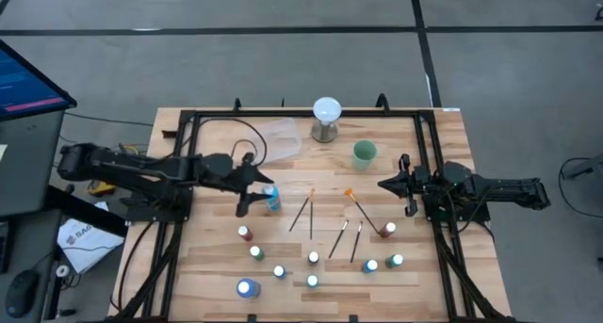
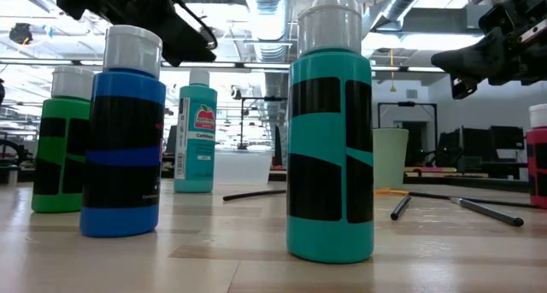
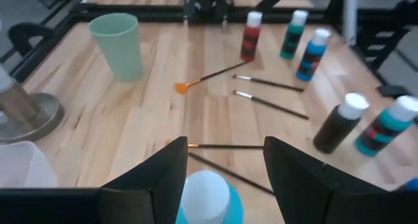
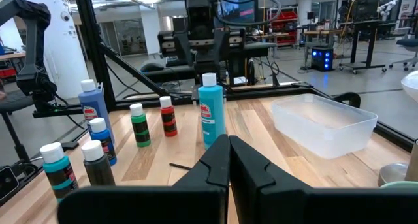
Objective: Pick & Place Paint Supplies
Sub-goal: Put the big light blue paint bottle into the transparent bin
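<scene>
Wooden table [image 1: 217, 266], black frame rails [image 1: 301, 113] on top. On it: approx. 10 white-capped paint bottles [image 1: 247, 288], mostly along front; 5 brushes [image 1: 338, 239] at ctr; green cup [image 1: 364, 153], clear tub [image 1: 276, 139], white globe [image 1: 326, 119] at rear.

Counting ten paint bottles [image 1: 313, 257] and five brushes [image 1: 337, 238], plus one globe [image 1: 326, 109] and one clear tub [image 1: 280, 140] near the single green cup [image 1: 364, 153].

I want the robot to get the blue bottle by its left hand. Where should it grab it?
Probably the bottle's body just below the white cap. The teal-blue bottle stands upright, and the open left gripper is still above it, so lowering it and closing from both sides looks best.
</scene>
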You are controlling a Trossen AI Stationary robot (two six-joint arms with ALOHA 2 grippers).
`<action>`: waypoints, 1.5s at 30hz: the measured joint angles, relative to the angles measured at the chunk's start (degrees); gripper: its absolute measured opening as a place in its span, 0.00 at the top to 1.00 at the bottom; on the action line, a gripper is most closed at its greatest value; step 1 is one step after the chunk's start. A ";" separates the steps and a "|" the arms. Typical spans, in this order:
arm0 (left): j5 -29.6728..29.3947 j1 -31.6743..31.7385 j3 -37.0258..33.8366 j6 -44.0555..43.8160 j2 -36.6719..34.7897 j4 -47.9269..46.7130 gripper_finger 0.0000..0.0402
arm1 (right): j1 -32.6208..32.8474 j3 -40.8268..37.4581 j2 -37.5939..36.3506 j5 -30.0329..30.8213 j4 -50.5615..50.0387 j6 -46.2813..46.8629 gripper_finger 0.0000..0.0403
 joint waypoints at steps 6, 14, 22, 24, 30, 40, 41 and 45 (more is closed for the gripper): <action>-1.83 -0.63 0.00 -0.21 2.04 0.59 0.51 | 0.02 0.00 0.00 0.00 0.00 0.00 1.00; -2.01 -0.63 0.02 -1.74 2.28 0.65 0.51 | 0.01 0.00 0.00 0.00 -0.02 -0.02 1.00; -1.96 -0.63 0.04 -2.06 4.91 0.76 0.52 | 0.00 0.01 0.00 0.01 -0.02 0.00 1.00; -1.96 -0.63 0.04 -2.79 5.60 0.77 0.52 | 0.00 0.01 0.01 0.02 -0.02 0.00 1.00; -1.92 -0.63 0.04 -3.32 6.16 1.03 0.52 | 0.01 0.00 0.00 0.17 -0.02 0.00 1.00; -1.59 -0.67 -6.71 -8.50 3.40 12.05 0.52 | 0.00 0.00 0.00 0.24 -0.02 0.15 1.00; -1.73 -0.67 -7.14 -8.84 2.56 12.58 0.52 | 0.00 0.02 0.02 0.26 -0.02 0.15 1.00; -3.45 -0.67 -7.45 -7.92 0.14 12.55 0.55 | -0.02 0.00 0.02 0.43 0.00 0.13 1.00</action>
